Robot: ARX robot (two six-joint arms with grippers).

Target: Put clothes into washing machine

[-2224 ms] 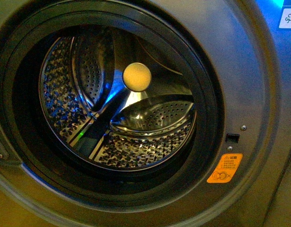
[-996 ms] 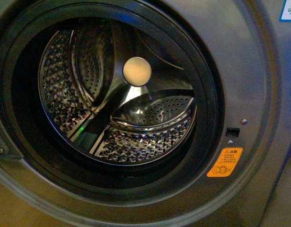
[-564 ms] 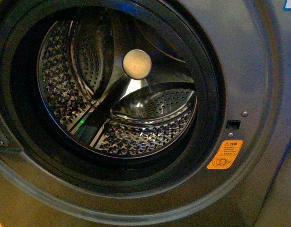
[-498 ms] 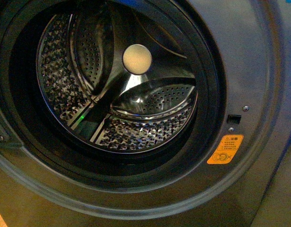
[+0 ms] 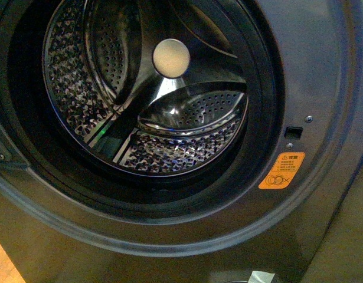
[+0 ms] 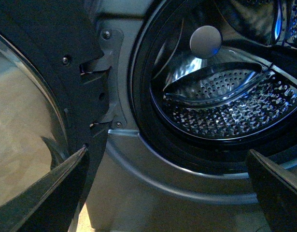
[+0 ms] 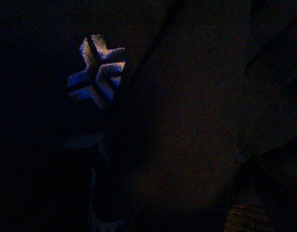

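**A:** Where are the clothes sitting at this moment?

**B:** The clothes (image 7: pixel 196 121) are showing only in the right wrist view, which is coming through very dim. Dark woven fabric is filling that view and lying close against the camera. A pale blue star-shaped emblem (image 7: pixel 96 70) is catching a little light on it.

**A:** Is the right tool gripping them?

**B:** I cannot tell. The dimness is hiding whether that tool is closed or spread.

**A:** And the left tool?

**B:** The left tool (image 6: pixel 166 151) is hanging in front of the lower part of the porthole. Its dark fingers (image 6: pixel 56 186) are standing spread wide and gripping nothing.

**A:** How is the washing machine looking?

**B:** The washing machine (image 5: pixel 323 71) is standing with its glass door (image 6: pixel 22 145) swung wide on the hinge (image 6: pixel 107 72), off to one side of the mouth. In the front view the black gasket (image 5: pixel 264 118) is ringing the round mouth. The perforated steel drum (image 5: pixel 69 100) is gleaming behind it, and a cream disc (image 5: pixel 171 58) is sitting at the drum's centre.

**A:** Anything showing on the front panel?

**B:** An orange sticker (image 5: pixel 281 170) is sitting on the grey panel, right of the gasket and just below the small dark latch slot (image 5: pixel 294 131). A strip of wooden floor (image 5: pixel 4 265) is peeking in at the lower left corner.
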